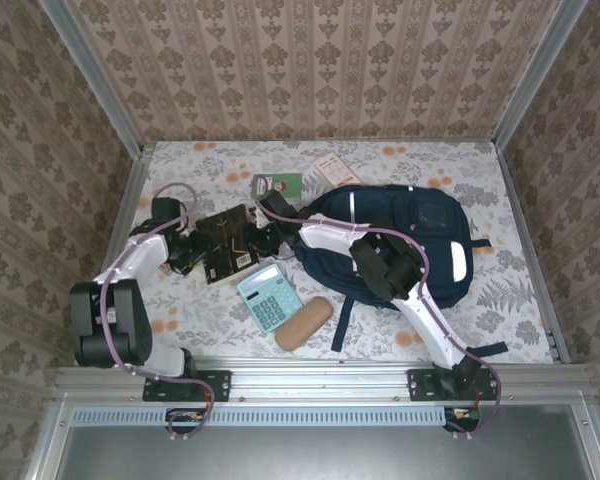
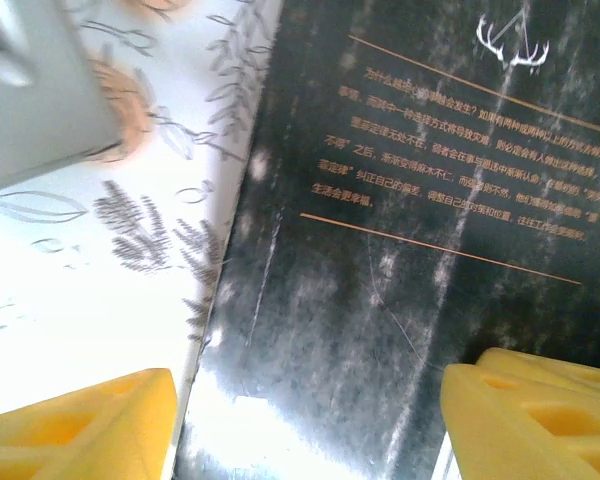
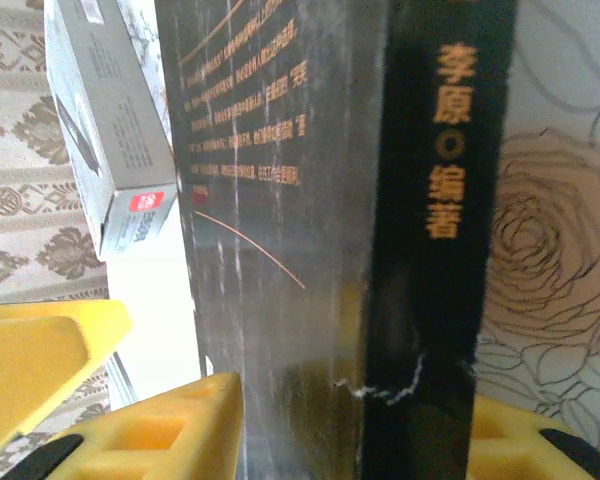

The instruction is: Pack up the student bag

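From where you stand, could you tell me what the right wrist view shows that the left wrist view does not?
Right wrist view: the book's black spine with orange characters, and patterned wallpaper behind. Left wrist view: a white antler mark on the cover. Both: the dark book cover with orange lines of text.

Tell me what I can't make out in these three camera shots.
Top view: part of the student bag, covered by the right arm.
Left wrist: black book cover print, blurred; its edges cut off.
Right wrist: whether the jaws pinch the book, contact below the frame; grey box label, too small.
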